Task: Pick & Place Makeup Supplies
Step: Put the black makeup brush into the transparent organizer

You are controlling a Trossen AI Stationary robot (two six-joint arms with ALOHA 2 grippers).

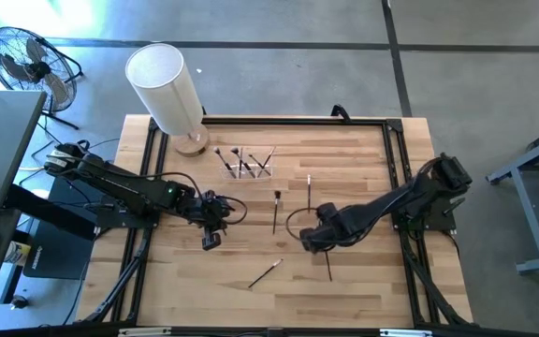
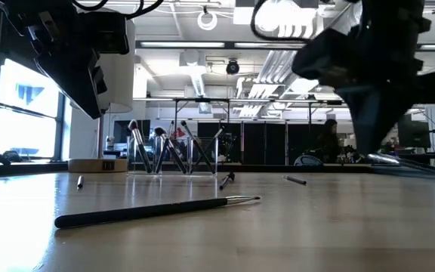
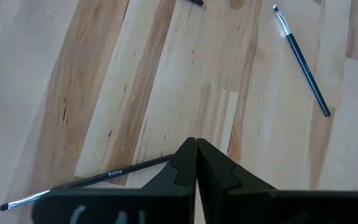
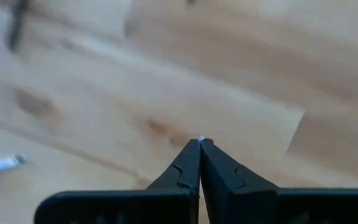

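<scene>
Three thin makeup brushes lie flat on the wooden table: a dark one [image 1: 276,211], one [image 1: 309,190] beside it, and one [image 1: 265,273] toward the near edge [image 2: 157,208]. A fourth is held in my right gripper. Several more stand in the clear holder [image 1: 247,165] [image 2: 174,155]. My left gripper [image 1: 211,241] [image 3: 196,144] is shut and hangs above the table. A lettered dark-handled brush [image 3: 86,182] lies below it, its handle end hidden behind a finger. My right gripper [image 1: 312,241] [image 4: 201,142] is shut, low over bare wood.
The tall white cylinder [image 1: 165,86] stands on a round wooden base at the table's far left corner, just left of the holder. A black frame rail [image 1: 298,120] runs along the table's far edge. A fan [image 1: 26,61] stands on the floor beyond the left side.
</scene>
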